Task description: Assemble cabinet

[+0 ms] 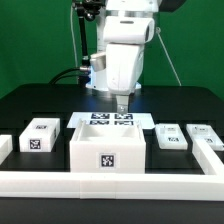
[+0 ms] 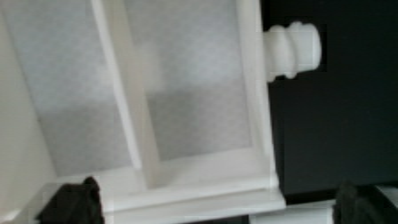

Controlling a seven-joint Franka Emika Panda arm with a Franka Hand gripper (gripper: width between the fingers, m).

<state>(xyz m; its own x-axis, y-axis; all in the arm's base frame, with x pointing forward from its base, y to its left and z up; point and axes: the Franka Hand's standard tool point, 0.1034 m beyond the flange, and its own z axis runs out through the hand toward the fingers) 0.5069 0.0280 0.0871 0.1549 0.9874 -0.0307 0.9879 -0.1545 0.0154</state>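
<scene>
The cabinet is the big white open-topped box with a square tag on its front, in the middle of the black table. My gripper hangs straight down over the cabinet's back wall. In the wrist view the cabinet fills most of the picture as white panels with a raised wall. My gripper is open, and its dark fingertips stand wide apart on either side of the cabinet's end. It holds nothing.
A small white tagged block lies to the exterior view's left of the cabinet, two more to its right. The marker board lies behind it. A long low white rail runs along the front. A white ribbed part sticks out from the cabinet's side.
</scene>
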